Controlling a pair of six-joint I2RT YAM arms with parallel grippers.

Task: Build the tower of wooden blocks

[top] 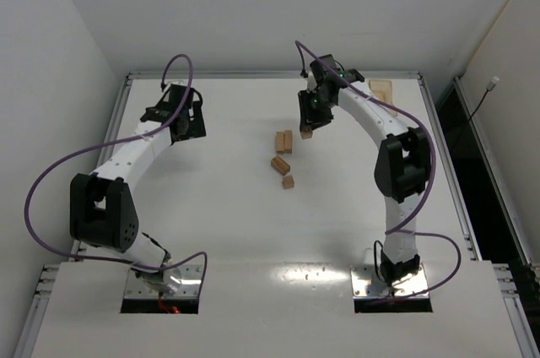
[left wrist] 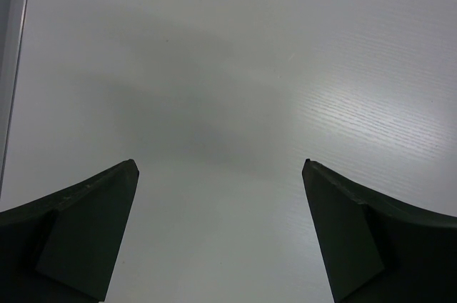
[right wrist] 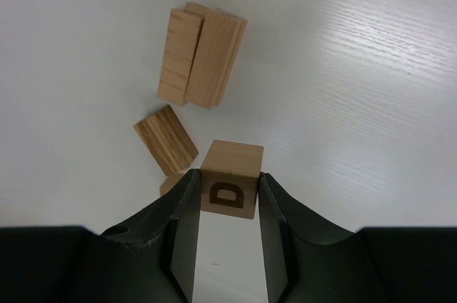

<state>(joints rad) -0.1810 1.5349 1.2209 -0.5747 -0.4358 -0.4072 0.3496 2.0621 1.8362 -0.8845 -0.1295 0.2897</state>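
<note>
1. Five wooden blocks were counted near the middle of the white table. None was stacked, so the wood block tower had no tiers yet. Landmark for these notes: the paired bars.
2. Small cube: one. It was the nearest to the arm bases, on the near side of the paired bars and apart from them. The right wrist view showed only a corner of it, behind a finger.
3. Slanted block: one. It lay askew between the small cube and the paired bars, clear of the bars. Whether it touched the small cube could not be told.
4. Paired bars: two oblong bars lay side by side, long faces touching.
5. Lettered cube: one, with a dark "D" on its face. It sat just right of the paired bars. It was held up off the table.
6. Right gripper: clamped on the lettered cube, one finger on each side face.
7. Left gripper: well to the left of the paired bars. Its fingers were spread wide, with only bare table between them.
8. Pale flat tray: one, the farthest item. It lay beyond and well to the right of the paired bars.
</note>
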